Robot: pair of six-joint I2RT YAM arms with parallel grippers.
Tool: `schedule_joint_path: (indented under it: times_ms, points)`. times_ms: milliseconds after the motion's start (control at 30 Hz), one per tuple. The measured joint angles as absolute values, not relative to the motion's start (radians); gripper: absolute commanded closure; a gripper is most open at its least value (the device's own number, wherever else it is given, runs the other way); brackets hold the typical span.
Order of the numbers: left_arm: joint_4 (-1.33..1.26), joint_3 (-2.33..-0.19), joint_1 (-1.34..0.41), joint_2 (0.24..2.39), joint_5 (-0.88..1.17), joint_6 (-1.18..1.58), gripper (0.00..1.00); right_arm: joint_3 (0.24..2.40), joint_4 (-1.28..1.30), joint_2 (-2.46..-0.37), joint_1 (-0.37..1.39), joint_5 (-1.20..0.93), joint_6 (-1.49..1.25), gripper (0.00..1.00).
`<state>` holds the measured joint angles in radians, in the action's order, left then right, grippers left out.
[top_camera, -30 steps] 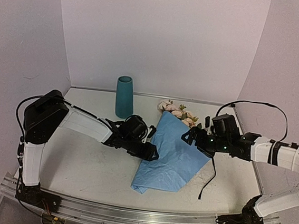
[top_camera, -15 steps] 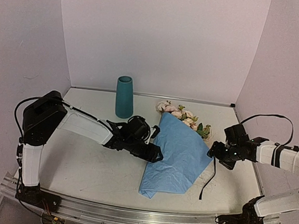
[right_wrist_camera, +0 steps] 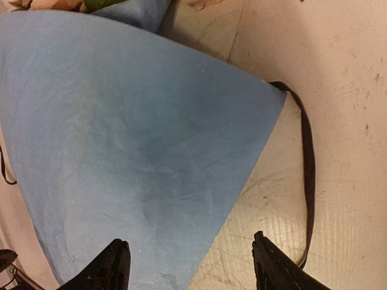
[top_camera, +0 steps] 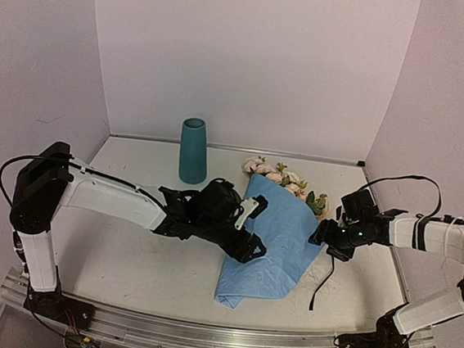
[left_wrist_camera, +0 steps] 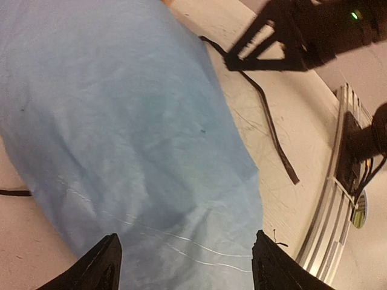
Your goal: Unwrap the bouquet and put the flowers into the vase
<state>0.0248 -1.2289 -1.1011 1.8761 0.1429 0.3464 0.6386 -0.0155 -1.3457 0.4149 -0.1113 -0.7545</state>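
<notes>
- Top external view, entry one: left claw [top_camera: 251,250], jaws spread wide with nothing between them, poised low over the near left edge of the bouquet [top_camera: 274,236].
- Left wrist view: both fingertips [left_wrist_camera: 107,266] stood apart above crinkled blue paper; whether they touched it could not be told.
- Entry two: right claw [top_camera: 318,236], jaws likewise well apart and holding nothing, set just beside the bouquet's right edge; in its wrist view the paper lay to the left, with bare table and ribbon on the right.
- Position: bouquet lay flat on the table [top_camera: 118,245] between the two claws, a closed paper cone.
- Contents: flowers [top_camera: 277,175], pale heads and leaves poking from the cone's wide end, beyond both claws; stems hidden inside.
- Tie: black ribbon [top_camera: 320,285] trailed loose on the table just below the right claw, seemingly not binding the cone.
- Receptacle: vase [top_camera: 193,150], upright, no flower in it, beyond the left claw and apart from the bouquet.
- Progress, judged: ribbon apparently undone; paper not yet opened, no flower lifted or placed. Most of the task was left.
</notes>
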Motion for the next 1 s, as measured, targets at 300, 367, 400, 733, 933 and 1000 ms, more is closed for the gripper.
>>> schedule_joint_path:
  times_ms: [300,367,400,733,933,1000]
  points:
    - [0.152,-1.228,-1.34,1.827,-0.11,0.166,0.21,0.586,-0.057,-1.267,0.415,-0.152,-0.763,0.26]
    - [0.197,-1.234,-1.375,1.828,-0.156,0.133,0.22,0.579,-0.06,-1.246,0.415,-0.149,-0.768,0.25]
    - [0.219,-1.242,-1.393,1.831,-0.18,0.111,0.23,0.575,-0.061,-1.235,0.415,-0.147,-0.771,0.24]
    - [0.346,-1.324,-1.489,1.966,-0.405,-0.089,0.2,0.557,-0.069,-1.179,0.415,-0.134,-0.787,0.22]
    - [0.396,-1.338,-1.498,2.02,-0.507,-0.141,0.19,0.545,-0.069,-1.174,0.415,-0.13,-0.79,0.21]
    - [0.406,-1.357,-1.5,2.044,-0.546,-0.151,0.21,0.545,-0.069,-1.174,0.415,-0.13,-0.79,0.21]
